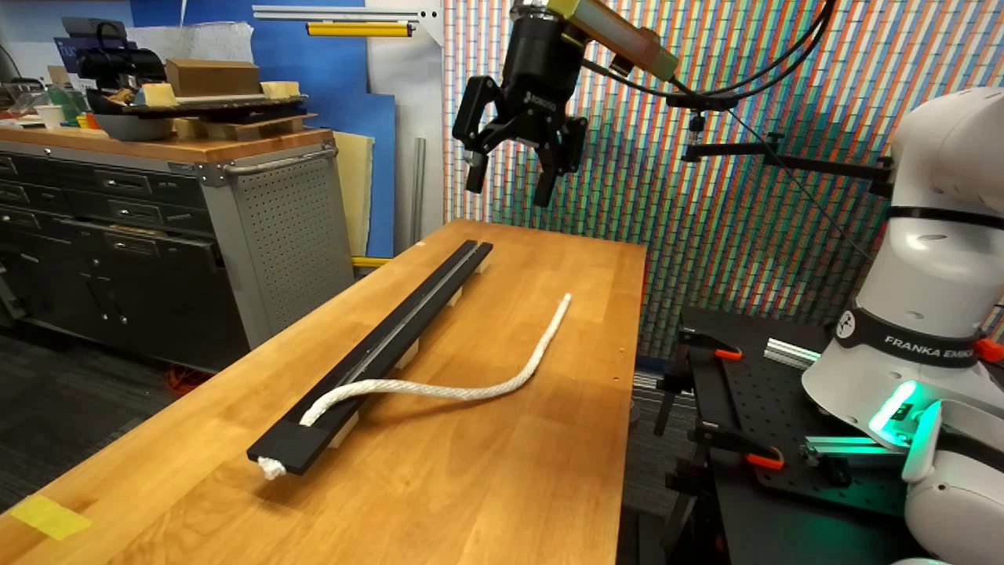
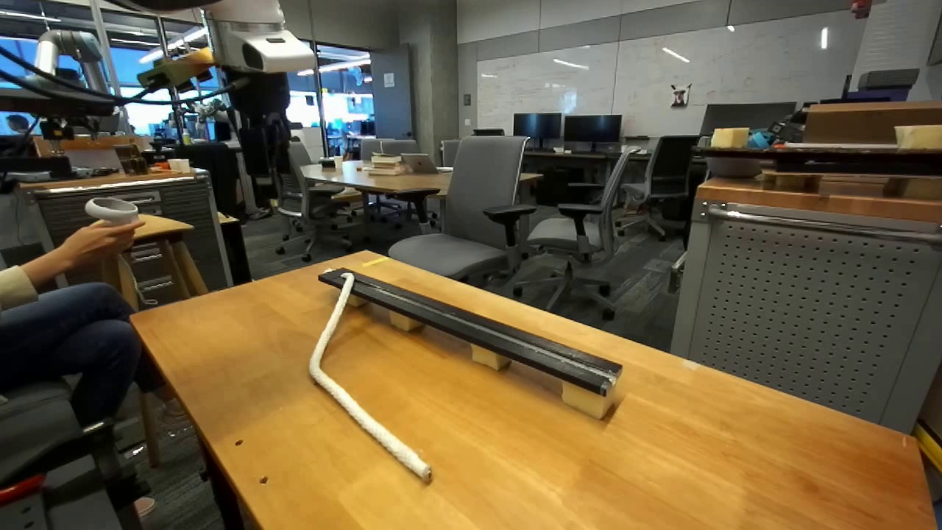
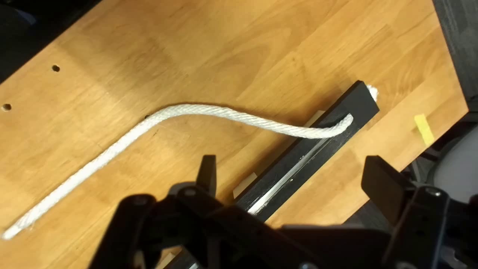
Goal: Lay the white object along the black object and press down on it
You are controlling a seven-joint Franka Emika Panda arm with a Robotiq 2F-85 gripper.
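The white object, a rope (image 1: 471,392) (image 2: 368,423) (image 3: 235,114), lies in an S-bend mostly on the table. It crosses onto the black object, a long grooved rail (image 1: 376,349) (image 2: 471,324) (image 3: 296,179), and enters it near one end. A white tuft (image 1: 271,468) (image 3: 372,92) sticks out past that rail end. Along the rest of its length the groove shows bare, with the rope's free end lying apart on the table. High above the table, well clear of both, my gripper (image 1: 508,195) (image 3: 290,158) is open, and nothing is between its fingers.
Several small wooden blocks (image 1: 407,355) (image 2: 586,400) hold the rail up off the wooden table (image 1: 502,486). Yellow tape (image 1: 52,516) marks a table corner. A tool cabinet (image 1: 290,227) stands beyond the rail's side. A seated person (image 2: 66,324) holds a white controller (image 2: 112,211).
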